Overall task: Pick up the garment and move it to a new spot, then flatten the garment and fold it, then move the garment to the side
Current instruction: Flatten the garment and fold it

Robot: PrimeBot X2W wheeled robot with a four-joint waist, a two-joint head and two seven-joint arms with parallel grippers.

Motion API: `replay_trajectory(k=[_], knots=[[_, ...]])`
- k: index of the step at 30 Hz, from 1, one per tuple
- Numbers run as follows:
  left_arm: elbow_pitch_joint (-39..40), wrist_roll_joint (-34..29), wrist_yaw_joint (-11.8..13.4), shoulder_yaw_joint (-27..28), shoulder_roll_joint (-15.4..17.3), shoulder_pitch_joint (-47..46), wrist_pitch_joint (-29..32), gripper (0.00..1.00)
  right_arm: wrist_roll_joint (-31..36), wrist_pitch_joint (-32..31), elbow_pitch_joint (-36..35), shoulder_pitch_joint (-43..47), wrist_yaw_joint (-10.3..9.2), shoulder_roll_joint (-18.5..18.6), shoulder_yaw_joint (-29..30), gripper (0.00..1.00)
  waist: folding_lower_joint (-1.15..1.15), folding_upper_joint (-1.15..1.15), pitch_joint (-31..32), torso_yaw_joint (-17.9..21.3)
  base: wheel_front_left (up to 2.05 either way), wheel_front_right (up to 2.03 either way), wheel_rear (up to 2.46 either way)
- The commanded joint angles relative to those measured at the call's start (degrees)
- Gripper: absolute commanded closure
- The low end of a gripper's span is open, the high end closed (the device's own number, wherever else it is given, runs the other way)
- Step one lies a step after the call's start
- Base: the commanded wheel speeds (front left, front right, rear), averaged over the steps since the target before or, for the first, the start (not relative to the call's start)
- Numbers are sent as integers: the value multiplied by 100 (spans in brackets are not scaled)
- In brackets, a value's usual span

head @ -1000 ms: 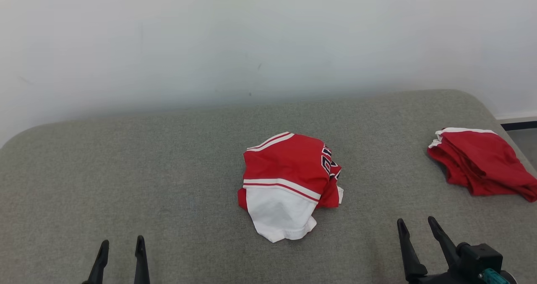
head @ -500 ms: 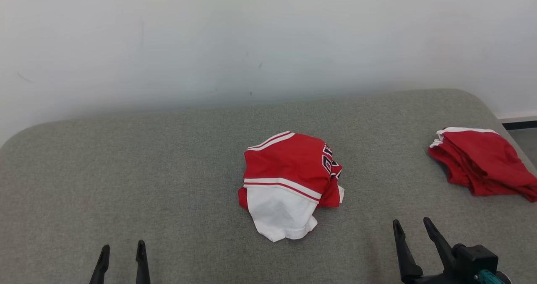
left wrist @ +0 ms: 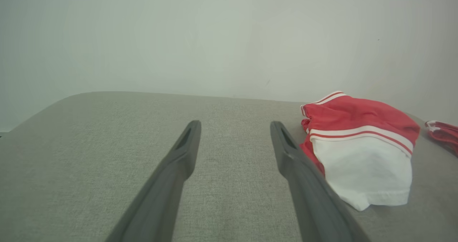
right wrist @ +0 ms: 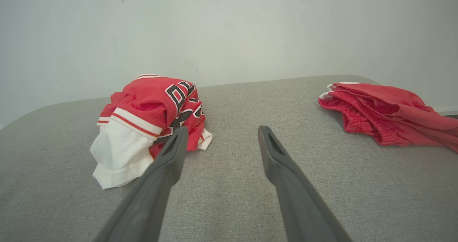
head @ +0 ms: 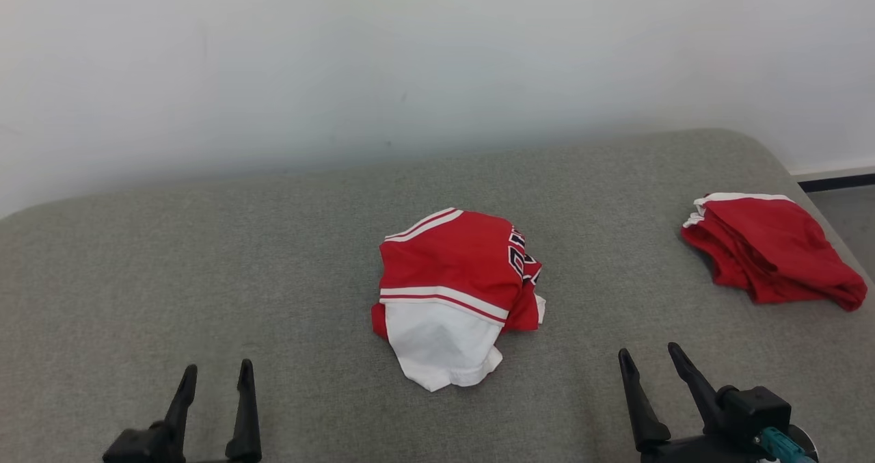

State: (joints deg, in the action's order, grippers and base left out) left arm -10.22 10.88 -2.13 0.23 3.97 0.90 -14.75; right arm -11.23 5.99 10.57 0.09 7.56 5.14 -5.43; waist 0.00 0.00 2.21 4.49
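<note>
Grey couch [head: 205, 258] | garment [head: 451, 292], perhaps a jersey, ahead between left claw [head: 217, 367] and right claw [head: 649, 351] | both spread, empty

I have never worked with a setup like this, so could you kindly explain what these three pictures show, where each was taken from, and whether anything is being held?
This is a wheeled robot with two arms, each ending in a two-fingered tool. The wide picture comes from a camera on its head, looking down. In it the left tool is at the lower left and the right tool at the lower right. The other two pictures come from a camera on each wrist, looking along that tool's own dark fingers. On the grey cushioned surface a crumpled red and white jersey lies in the middle, and another red garment lies near the right edge. A pale wall stands behind. Both tools are open and hold nothing, and neither touches the cloth.
</note>
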Motion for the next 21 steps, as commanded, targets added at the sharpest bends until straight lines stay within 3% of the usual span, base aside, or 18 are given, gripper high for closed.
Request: replay_trajectory(k=[1, 9, 16, 21], knots=[[-122, 81, -38, 14, 50, -205, 41, 0, -40, -11, -17, -50, -14, 36, -44, 0, 0, 0, -87, 135, 0, 0, 0], [-1449, 375, -251, -132, 66, -1415, 570, 0, -115, -47, -1, -281, -14, 69, -439, 0, 0, 0, -356, 865, 0, 0, 0], [-2416, 993, -406, -56, -9, -2252, 823, 0, -149, -20, 60, -414, -14, 74, -694, 0, 0, 0, -574, 1580, 0, 0, 0], [-3019, 1209, -429, 14, 117, -2682, 984, 0, -210, 67, 151, -517, -14, 90, -772, 0, 0, 0, -688, 1981, 0, 0, 0]])
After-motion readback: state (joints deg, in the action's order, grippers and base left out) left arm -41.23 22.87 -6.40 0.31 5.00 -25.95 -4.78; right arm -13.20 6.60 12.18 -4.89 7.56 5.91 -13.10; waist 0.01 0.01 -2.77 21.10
